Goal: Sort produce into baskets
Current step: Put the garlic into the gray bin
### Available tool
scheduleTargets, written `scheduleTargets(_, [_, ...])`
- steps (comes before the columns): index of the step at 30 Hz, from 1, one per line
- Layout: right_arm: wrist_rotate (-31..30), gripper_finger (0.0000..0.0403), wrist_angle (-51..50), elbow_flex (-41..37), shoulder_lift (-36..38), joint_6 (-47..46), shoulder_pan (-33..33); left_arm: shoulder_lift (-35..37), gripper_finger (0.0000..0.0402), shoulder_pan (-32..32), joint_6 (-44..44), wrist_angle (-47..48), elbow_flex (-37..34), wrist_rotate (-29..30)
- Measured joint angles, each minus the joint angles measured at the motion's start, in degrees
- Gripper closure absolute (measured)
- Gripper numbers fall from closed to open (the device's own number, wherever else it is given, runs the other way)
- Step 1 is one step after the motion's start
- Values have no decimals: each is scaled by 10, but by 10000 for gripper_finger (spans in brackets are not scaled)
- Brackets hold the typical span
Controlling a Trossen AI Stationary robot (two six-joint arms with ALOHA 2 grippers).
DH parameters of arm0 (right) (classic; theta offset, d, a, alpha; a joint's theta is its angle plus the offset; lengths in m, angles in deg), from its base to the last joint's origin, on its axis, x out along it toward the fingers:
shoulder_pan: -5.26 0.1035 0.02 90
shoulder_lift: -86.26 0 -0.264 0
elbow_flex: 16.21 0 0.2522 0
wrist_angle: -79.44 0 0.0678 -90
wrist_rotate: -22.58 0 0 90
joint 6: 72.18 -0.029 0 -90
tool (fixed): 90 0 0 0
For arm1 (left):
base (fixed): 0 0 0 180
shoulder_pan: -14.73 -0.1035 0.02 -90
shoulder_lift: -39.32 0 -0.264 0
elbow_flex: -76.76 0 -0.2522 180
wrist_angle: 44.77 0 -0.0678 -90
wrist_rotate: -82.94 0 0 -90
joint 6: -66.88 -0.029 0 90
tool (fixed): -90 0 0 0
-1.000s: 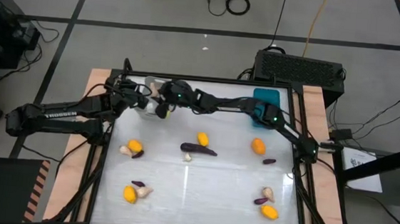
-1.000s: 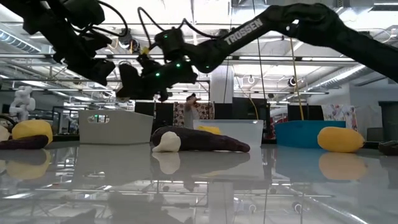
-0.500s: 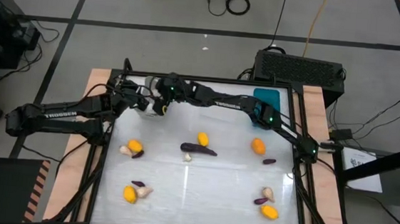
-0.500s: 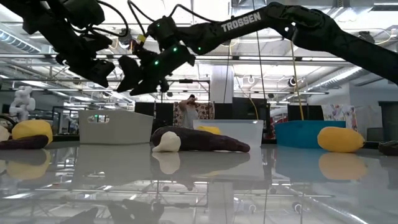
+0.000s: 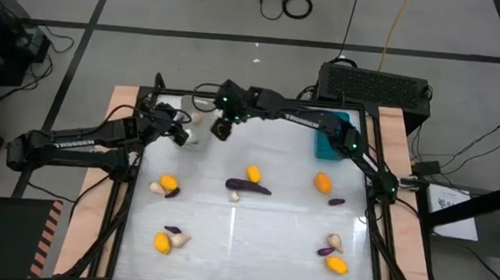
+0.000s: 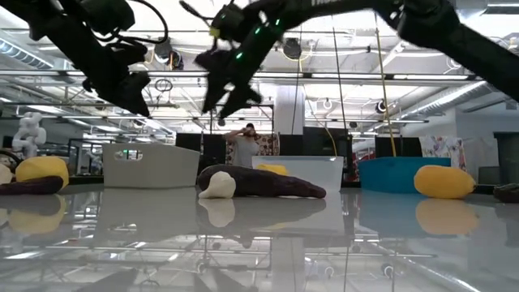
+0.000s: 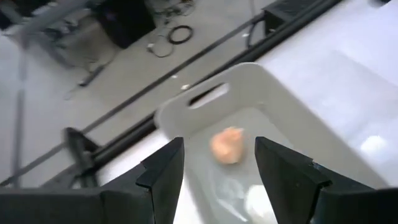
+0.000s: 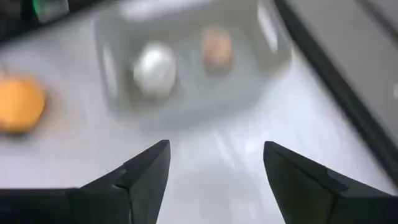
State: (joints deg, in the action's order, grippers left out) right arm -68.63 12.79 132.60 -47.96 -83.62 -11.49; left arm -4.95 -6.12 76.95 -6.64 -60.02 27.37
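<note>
Light grey basket (image 7: 273, 118) holds two garlic bulbs, both open hands hovering above

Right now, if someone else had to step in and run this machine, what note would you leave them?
Left gripper: open, empty, over the grey basket.
Right gripper: open, empty, beside that basket.
Done: two garlic bulbs lie in the grey basket.
Left: yellow fruits, a purple eggplant and more garlic bulbs lie scattered on the table. The teal basket sits at the far right.
</note>
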Motion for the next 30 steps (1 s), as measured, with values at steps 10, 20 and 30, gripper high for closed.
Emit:
scheduleTargets(10, [1, 161, -341, 0, 118, -87, 82, 0, 197, 27, -17, -120, 0, -292])
scheduleTargets(20, [-93, 161, -371, -1, 203, -152, 265, -2, 197, 170, -53, -332, -1, -505])
scheduleTargets(30, [-301, 161, -350, -46, 210, -303, 473, -58, 197, 330, -58, -387, 28, -420])
